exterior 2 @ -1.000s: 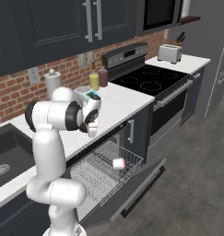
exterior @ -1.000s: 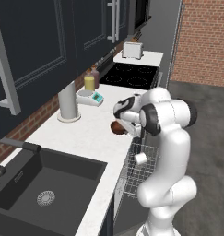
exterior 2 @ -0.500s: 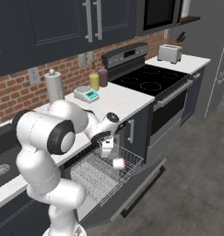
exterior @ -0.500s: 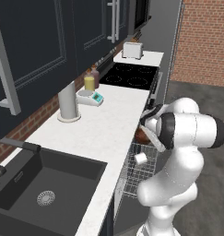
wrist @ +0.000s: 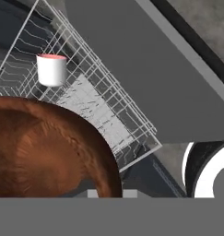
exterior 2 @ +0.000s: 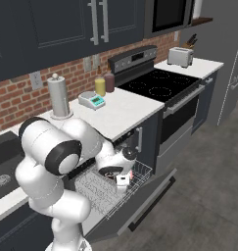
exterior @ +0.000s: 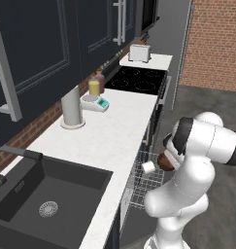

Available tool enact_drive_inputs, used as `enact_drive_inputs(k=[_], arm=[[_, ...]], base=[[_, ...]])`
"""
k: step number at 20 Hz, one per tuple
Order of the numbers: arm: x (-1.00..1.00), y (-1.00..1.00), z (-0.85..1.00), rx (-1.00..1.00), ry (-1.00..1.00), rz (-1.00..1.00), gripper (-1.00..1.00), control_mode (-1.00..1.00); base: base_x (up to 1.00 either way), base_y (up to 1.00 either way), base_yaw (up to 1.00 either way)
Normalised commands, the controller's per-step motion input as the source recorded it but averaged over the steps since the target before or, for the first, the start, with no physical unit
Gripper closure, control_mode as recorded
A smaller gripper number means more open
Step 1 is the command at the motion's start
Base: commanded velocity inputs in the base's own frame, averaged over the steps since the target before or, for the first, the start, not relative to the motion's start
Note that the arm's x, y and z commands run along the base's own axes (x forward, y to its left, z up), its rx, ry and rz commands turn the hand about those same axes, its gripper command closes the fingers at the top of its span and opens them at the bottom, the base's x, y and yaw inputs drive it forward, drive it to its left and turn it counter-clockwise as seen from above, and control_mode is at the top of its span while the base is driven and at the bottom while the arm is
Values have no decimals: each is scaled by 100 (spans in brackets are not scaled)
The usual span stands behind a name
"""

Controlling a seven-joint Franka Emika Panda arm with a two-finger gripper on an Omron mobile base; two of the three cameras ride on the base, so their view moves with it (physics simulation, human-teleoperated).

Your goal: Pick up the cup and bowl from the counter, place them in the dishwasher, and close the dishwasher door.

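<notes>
The dark-brown bowl (wrist: 44,152) looms large in the hand view, and my gripper (exterior 2: 114,166) is shut on it; its fingertips show on either side of the bowl's rim. The bowl (exterior 2: 111,172) hangs just above the pulled-out white wire rack (exterior 2: 98,188) of the dishwasher. Inside the rack the white cup (wrist: 51,69) with its reddish inside stands upright, close beside the bowl (exterior: 165,162). Beyond the rack, the dishwasher door (exterior 2: 140,206) lies dropped open. The counter (exterior: 105,141) runs along on the left.
A grey paper-towel roll (exterior: 72,108), a small scale (exterior: 94,102) and a yellow jar (exterior: 94,87) stand at the back of the counter. The dark sink (exterior: 39,199) is near left. The black stove (exterior 2: 159,88) and a toaster (exterior 2: 179,57) lie beyond the dishwasher.
The arm has swung off the counter edge and down, carrying the bowl from counter height to just above the rack beside the cup. The cup has stayed put.
</notes>
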Motion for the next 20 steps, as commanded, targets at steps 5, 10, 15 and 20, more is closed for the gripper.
enact_drive_inputs(k=[5,10,15,20], arm=[[4,-2,-87,7,0,0,100,-100],[26,2,-75,8,0,0,100,-100],[41,23,-69,7,0,0,100,-100],[63,42,-53,7,1,0,100,-100]], base=[[0,0,0],[0,0,0],[0,0,0],[0,0,0]])
